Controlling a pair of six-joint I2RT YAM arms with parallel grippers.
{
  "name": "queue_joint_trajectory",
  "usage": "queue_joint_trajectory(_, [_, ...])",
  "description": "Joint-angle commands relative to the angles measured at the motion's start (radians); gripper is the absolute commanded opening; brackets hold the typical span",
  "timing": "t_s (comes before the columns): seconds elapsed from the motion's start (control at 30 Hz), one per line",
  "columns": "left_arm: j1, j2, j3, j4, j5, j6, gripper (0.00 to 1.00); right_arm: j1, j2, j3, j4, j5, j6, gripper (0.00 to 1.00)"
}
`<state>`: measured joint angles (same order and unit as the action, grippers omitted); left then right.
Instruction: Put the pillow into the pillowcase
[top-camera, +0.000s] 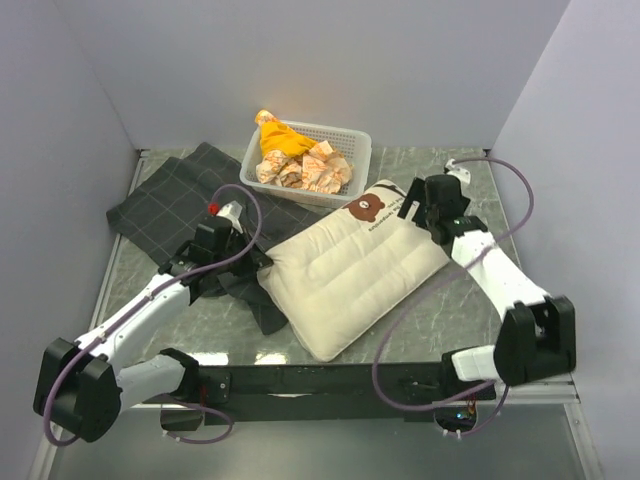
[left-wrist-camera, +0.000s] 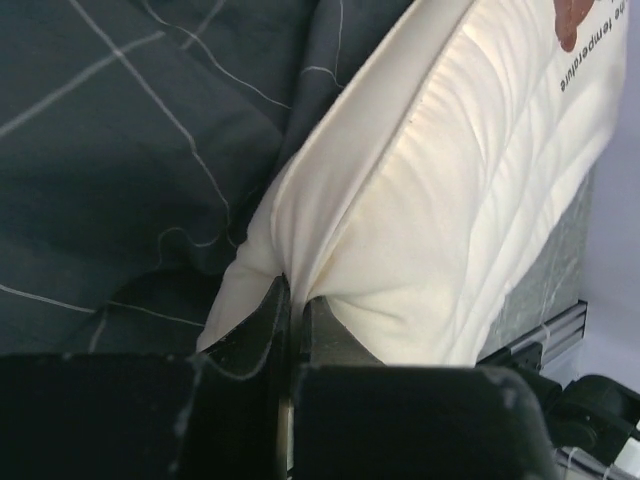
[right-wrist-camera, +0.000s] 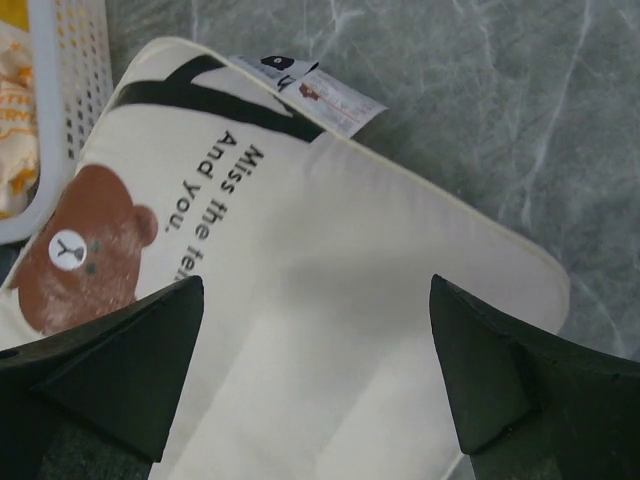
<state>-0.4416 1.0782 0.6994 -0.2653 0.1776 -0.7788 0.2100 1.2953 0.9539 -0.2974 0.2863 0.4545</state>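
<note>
Left gripper (left-wrist-camera: 295, 300): reaching forward low, jaws pinching tightly together. Right gripper (right-wrist-camera: 317, 290): pointing downward, jaws gaping wide

The pillow (top-camera: 355, 270) is looking like soft, matt quilted cloth, the pillowcase (top-camera: 165, 205) woven fabric, the basket (top-camera: 352, 150) smooth plastic.

Cream pillow (top-camera: 355, 270) against checked grey pillowcase (top-camera: 170, 205)

pillow (right-wrist-camera: 330, 300) print: "Miss the te…" / "And you." next to bear face (right-wrist-camera: 80, 250). Left wrist view catches "…e temperature". Corner tag (right-wrist-camera: 335, 100): too small to read.
</note>
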Motion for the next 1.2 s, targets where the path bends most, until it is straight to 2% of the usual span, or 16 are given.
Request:
queue_joint_trajectory(0.0, [0.067,0.017,-0.006,0.083,0.020,-0.005,0.01,-0.055,0.171,0.075,0.115,-0.090,-0.025,1.00])
queue_joint_trajectory(0.23, [0.122,0.028,-0.012,0.077,0.046,0.015,0.01,-0.075,0.348,0.105,0.176,-0.219,0.007,1.00])
queue_joint_trajectory(0.3, [0.139,0.029,-0.014,0.078,0.049,0.019,0.01,-0.073,0.335,0.024,0.214,-0.236,0.047,1.00])
queue_joint_trajectory(0.37, [0.144,0.034,-0.009,0.077,0.053,0.026,0.01,-0.075,0.316,-0.073,0.233,-0.252,0.076,0.93])
queue_joint_trajectory(0.43, [0.144,0.048,-0.002,0.081,0.057,0.026,0.01,-0.075,0.257,-0.157,0.268,-0.283,0.121,0.68])
queue_joint_trajectory(0.47, [0.145,0.052,0.002,0.083,0.068,0.026,0.01,-0.075,0.234,-0.228,0.282,-0.283,0.137,0.51])
queue_joint_trajectory(0.5, [0.144,0.060,0.014,0.083,0.068,0.026,0.01,-0.075,0.187,-0.254,0.281,-0.283,0.160,0.14])
queue_joint_trajectory(0.53, [0.144,0.066,0.017,0.086,0.077,0.027,0.01,-0.078,0.162,-0.277,0.274,-0.282,0.168,0.03])
queue_joint_trajectory(0.57, [0.141,0.065,0.020,0.093,0.082,0.026,0.01,-0.081,0.130,-0.308,0.245,-0.283,0.179,0.00])
queue_joint_trajectory(0.73, [0.078,0.057,0.072,0.086,0.043,0.023,0.01,-0.098,-0.206,-0.357,0.115,-0.224,0.205,0.00])
queue_joint_trajectory(0.87, [-0.096,0.120,0.169,0.067,-0.062,0.004,0.01,-0.109,-0.428,-0.325,-0.058,-0.123,0.217,0.00])
queue_joint_trajectory(0.9, [-0.111,0.138,0.199,0.086,-0.072,-0.007,0.01,-0.112,-0.483,-0.322,-0.071,-0.110,0.211,0.00])
queue_joint_trajectory(0.97, [-0.152,0.189,0.219,0.124,-0.060,-0.034,0.01,-0.121,-0.514,-0.300,-0.121,-0.072,0.194,0.06])
queue_joint_trajectory(1.13, [-0.281,0.411,0.409,0.146,-0.072,-0.037,0.01,-0.144,-0.524,-0.242,-0.198,-0.050,0.179,0.08])
queue_joint_trajectory(1.17, [-0.290,0.452,0.472,0.144,-0.069,-0.036,0.01,-0.143,-0.537,-0.244,-0.194,-0.059,0.177,0.22])
